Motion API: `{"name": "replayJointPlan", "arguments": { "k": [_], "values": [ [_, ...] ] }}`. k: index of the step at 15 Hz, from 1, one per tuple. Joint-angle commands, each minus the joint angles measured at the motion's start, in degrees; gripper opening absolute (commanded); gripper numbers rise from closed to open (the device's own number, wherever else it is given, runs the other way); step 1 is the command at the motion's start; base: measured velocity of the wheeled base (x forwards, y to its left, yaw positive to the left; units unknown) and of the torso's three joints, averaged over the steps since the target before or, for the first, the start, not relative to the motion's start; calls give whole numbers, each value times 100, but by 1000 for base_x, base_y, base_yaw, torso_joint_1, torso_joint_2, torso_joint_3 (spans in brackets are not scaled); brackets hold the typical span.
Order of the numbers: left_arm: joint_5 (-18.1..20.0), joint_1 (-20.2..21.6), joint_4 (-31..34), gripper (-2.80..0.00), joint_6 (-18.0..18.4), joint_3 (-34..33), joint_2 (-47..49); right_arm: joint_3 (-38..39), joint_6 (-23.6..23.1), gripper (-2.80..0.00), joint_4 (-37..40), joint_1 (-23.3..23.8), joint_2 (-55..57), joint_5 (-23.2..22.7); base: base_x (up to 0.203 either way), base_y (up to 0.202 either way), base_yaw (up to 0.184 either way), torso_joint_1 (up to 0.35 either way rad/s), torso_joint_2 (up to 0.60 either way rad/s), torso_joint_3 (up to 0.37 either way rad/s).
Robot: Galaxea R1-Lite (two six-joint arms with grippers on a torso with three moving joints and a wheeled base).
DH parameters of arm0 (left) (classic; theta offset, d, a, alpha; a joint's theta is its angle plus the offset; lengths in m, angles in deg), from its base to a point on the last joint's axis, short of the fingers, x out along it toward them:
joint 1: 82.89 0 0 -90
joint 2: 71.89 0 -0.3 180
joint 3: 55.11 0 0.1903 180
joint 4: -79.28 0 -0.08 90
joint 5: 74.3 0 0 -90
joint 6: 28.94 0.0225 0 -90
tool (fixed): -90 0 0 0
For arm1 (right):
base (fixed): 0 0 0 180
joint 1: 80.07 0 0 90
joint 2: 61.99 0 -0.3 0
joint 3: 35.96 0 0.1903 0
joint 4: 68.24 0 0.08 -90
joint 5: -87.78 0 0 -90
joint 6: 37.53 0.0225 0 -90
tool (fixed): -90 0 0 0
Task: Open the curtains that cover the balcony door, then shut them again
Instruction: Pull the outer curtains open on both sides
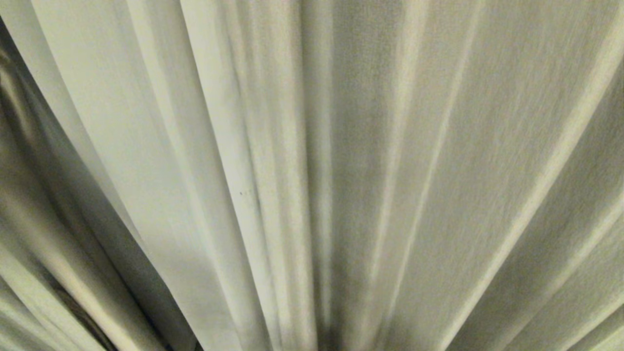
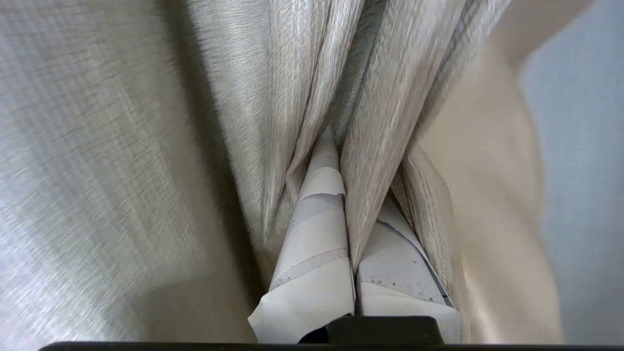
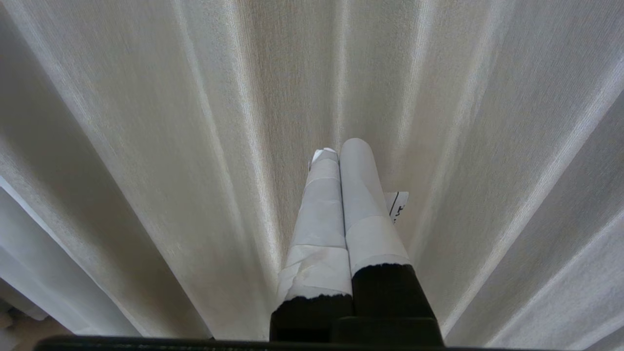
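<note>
The curtains [image 1: 341,170] hung right in front of the robot, so close that their cream pleats filled everything it could see, and no part of the balcony door showed through from where I stood. The left gripper [image 2: 348,195] was the one at work: its taped fingers [image 2: 317,234] were pressed together with a fold of the fabric pinched between them, the cloth gathered into tight ridges on either side of the grip. The pleats ran long and vertical, so any pull that would shift the panel had to go sideways, across them, along the rail above. Beside the pinched fold, in the left wrist view, the fabric gave way to a pale blue-grey blur, which I took for the panel's free edge and open room beyond, though I could not be sure. The right gripper [image 3: 341,156] hung closed and empty, its tips close to the hanging cloth, whether touching it I could not tell, and looked parked. The left arm, already gripping, seemed the one placed to drag.
</note>
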Motion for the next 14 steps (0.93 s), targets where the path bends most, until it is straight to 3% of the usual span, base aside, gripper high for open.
{"name": "replayJointPlan", "arguments": {
  "k": [1,14],
  "values": [
    [23,96,-112,-280,-64,-1,82,1,1,-280,-3,0,9,1,0,0,0,0,0,0],
    [86,107,-414,-280,-73,-114,84,1,1,-280,-3,0,9,1,0,0,0,0,0,0]
  ]
}}
